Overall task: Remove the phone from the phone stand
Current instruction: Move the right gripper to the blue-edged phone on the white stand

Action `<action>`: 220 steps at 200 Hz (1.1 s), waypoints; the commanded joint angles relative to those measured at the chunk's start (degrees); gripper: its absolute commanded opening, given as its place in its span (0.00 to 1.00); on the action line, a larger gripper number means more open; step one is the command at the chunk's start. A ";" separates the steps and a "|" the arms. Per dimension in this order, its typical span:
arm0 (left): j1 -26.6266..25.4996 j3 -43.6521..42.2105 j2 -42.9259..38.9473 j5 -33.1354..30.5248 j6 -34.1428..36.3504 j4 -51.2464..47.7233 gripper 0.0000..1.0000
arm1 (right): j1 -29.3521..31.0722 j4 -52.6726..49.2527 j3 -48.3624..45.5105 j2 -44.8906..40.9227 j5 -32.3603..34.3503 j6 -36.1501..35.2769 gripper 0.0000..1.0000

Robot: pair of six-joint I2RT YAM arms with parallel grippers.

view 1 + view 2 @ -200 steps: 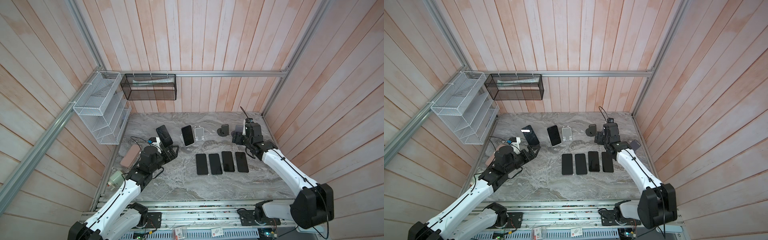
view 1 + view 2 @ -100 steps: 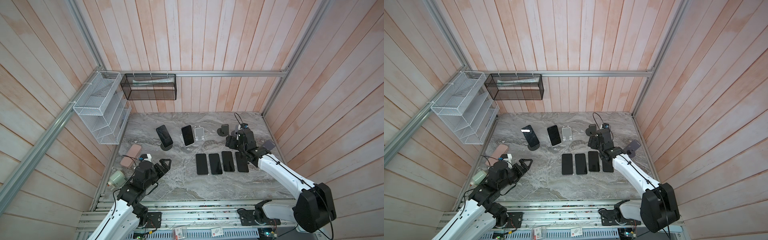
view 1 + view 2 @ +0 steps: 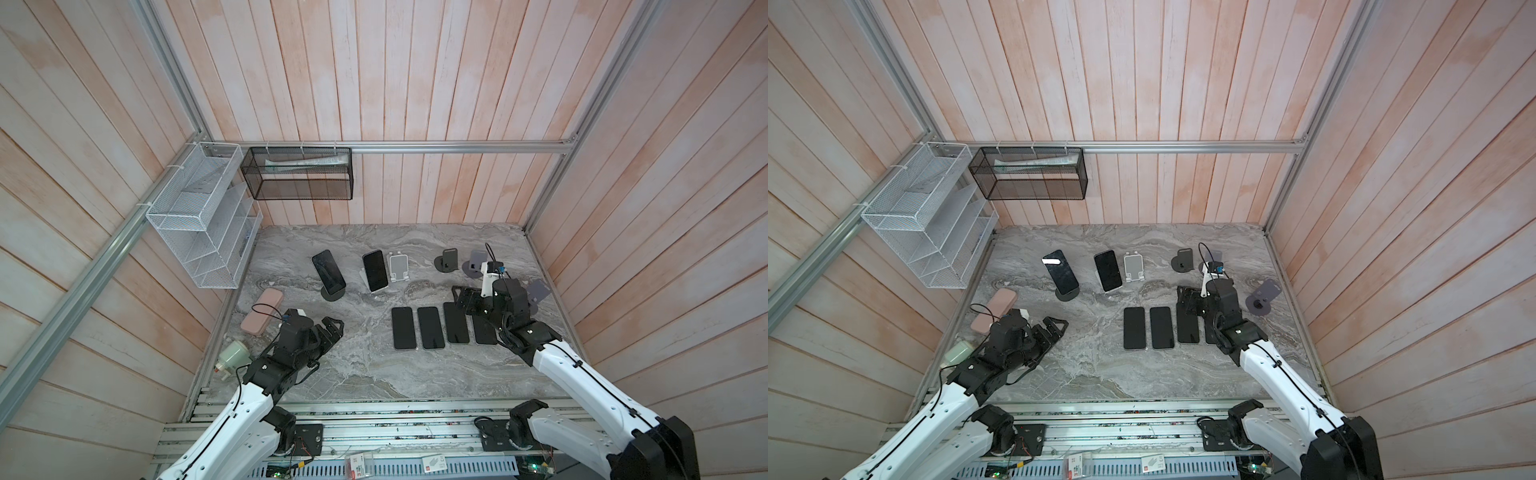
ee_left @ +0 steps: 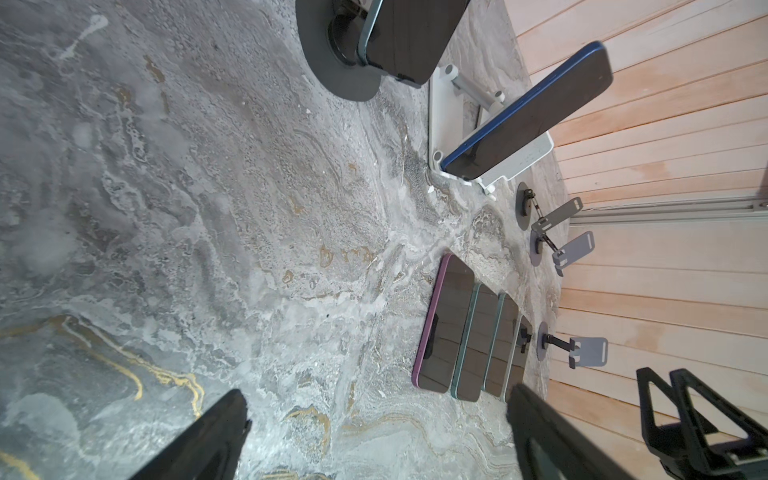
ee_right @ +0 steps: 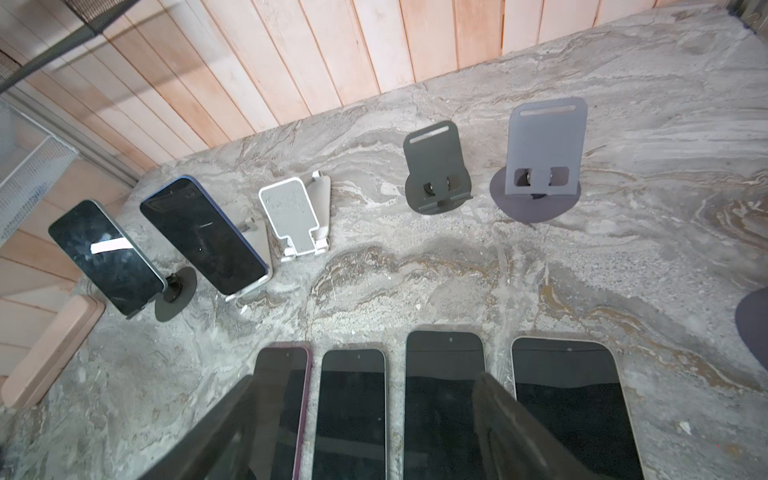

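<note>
Two phones rest on stands at the back left of the marble table. A dark phone (image 3: 328, 272) (image 3: 1060, 272) (image 5: 106, 255) leans on a black round-foot stand (image 3: 333, 294). A blue-edged phone (image 3: 375, 271) (image 3: 1108, 271) (image 4: 532, 112) leans on a white stand (image 4: 440, 124). My left gripper (image 3: 330, 328) (image 3: 1054, 326) (image 4: 374, 436) is open and empty, well in front of the dark phone. My right gripper (image 3: 463, 297) (image 3: 1185, 299) (image 5: 365, 428) is open and empty, hovering over the far ends of several phones lying flat in a row (image 3: 430, 328).
An empty white stand (image 3: 399, 268), a dark stand (image 3: 448, 261) and two grey-violet stands (image 3: 473, 264) (image 3: 538, 291) occupy the back right. A pink case (image 3: 263, 311) and a pale green bottle (image 3: 233, 357) lie by the left edge. Wire baskets (image 3: 199, 224) hang on the walls.
My left gripper has drawn back from beside the dark phone toward the front left. My right gripper has come forward from the back-right stands to above the flat phones.
</note>
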 commanded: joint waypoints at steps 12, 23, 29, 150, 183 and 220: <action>-0.22 0.64 3.29 1.28 1.10 6.07 0.99 | 0.27 -0.07 1.83 1.45 -3.04 -0.95 0.82; -0.22 1.67 4.65 1.44 2.01 6.67 0.99 | 0.49 -0.32 3.03 2.37 -3.19 -0.95 0.82; -0.22 2.20 5.37 1.48 2.61 6.78 0.99 | 0.70 -0.11 3.49 2.77 -3.23 -0.95 0.81; 1.04 -0.29 6.47 1.13 3.71 7.57 1.00 | 11.88 -3.07 31.46 30.25 1.26 -12.35 0.98; 1.62 1.31 6.58 1.04 6.99 5.47 1.00 | 13.48 -6.96 43.06 40.13 1.62 -12.57 0.98; 2.16 4.32 7.03 -2.14 9.74 1.06 1.00 | 16.21 -6.56 52.45 49.04 5.47 -12.06 0.98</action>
